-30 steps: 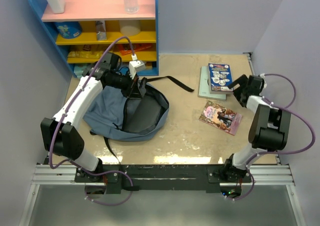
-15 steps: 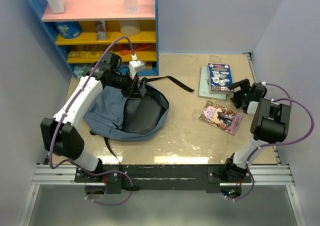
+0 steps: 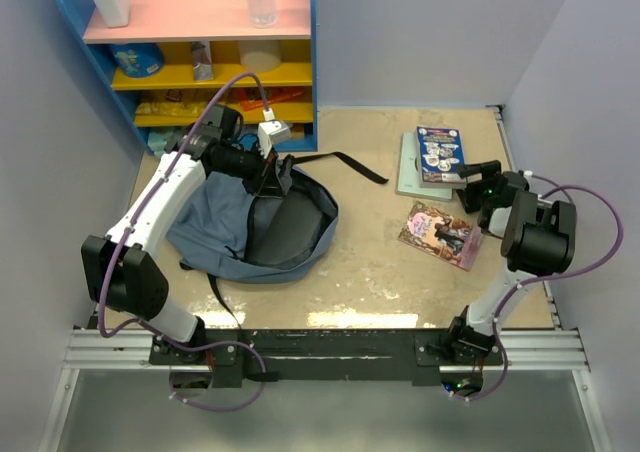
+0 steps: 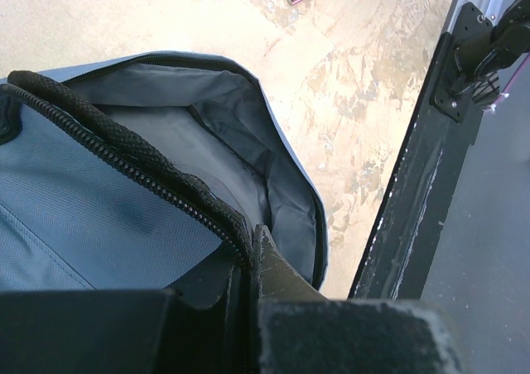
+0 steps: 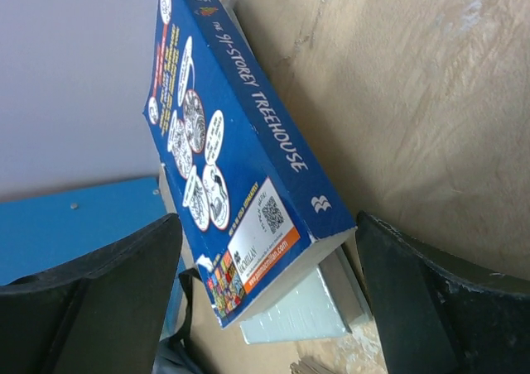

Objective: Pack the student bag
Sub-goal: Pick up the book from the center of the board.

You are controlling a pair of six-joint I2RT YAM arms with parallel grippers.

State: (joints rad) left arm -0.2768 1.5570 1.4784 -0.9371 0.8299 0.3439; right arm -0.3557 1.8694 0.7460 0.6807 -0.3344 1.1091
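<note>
- The bag [image 3: 250, 227] lay slumped on the left half of the bench [image 3: 370, 262], with its mouth gaping and the dark lining showing.
- The left fingers [image 4: 281, 279] were clenched on the zip [image 4: 124, 142] at the far rim of the mouth, holding that edge up.
- The bag looked light, soft and limp, and it would likely sag shut wherever nothing held it.
- The corded zip rim seemed the firmest hold. A pinch on the plain cloth would probably only bunch it.
- The right fingers [image 5: 108, 266] were released and spread wide, one on each side of the blue book [image 5: 224, 134]. Neither appeared to touch it.
- That book lay on a pale book [image 5: 306, 308] near the bench's far right corner.
- It looked stiff and thick, with a glossy cover that could slip, so a squeeze across its thickness near the end seemed the safest grip.
</note>
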